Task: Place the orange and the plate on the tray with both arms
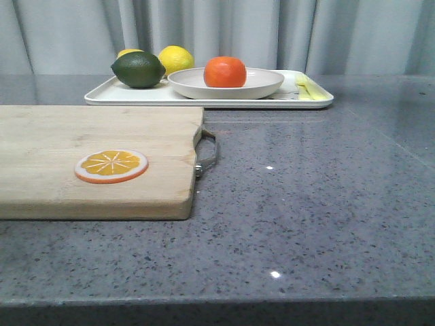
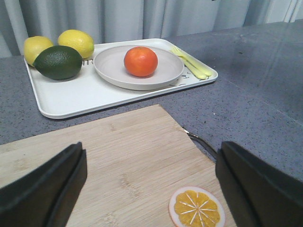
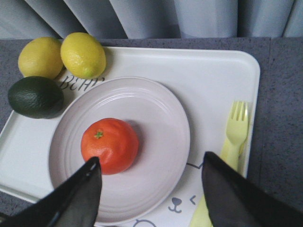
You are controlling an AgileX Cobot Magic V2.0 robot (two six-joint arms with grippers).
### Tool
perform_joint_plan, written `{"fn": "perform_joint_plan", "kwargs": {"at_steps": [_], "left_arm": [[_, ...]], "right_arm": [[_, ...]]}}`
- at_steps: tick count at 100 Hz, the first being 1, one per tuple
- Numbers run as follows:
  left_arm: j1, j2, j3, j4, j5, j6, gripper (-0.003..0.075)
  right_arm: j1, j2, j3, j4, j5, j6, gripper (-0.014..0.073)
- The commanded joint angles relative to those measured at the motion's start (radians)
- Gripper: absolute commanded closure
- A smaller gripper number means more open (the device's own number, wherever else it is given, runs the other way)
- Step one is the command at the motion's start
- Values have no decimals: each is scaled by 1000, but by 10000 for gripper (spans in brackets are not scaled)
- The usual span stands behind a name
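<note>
The place looked like a staged kitchen set in a lab rather than a lived-in home. A speckled grey stone bench resembled a kitchen counter, and on it lay a wooden board with a metal handle, bearing a flat orange slice disc. Behind it a white tray carried a plate with an orange, two lemons, a dark green fruit and a pale yellow fork. Plain grey curtains closed off the whole background like a backdrop, hiding any walls or appliances.
</note>
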Motion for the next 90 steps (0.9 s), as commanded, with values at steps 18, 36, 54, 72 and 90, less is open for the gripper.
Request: {"fn": "perform_joint_plan", "kwargs": {"at_steps": [18, 36, 54, 72, 90], "left_arm": [[5, -3, -26, -21, -85, -10, 186], [5, -3, -26, -21, -145, -10, 186], [5, -19, -26, -23, -224, -10, 186], [19, -102, -24, -19, -255, -10, 186], [81, -217, 35, -17, -233, -10, 186]], "right_arm": [[-7, -288, 159, -32, -60, -83, 126], [-7, -492, 430, -32, -161, -137, 126], [-7, -720, 740, -32, -296, -149, 126], [-7, -922, 998, -35, -403, -151, 126], [-7, -1106, 1195, -50, -495, -152, 126]]}}
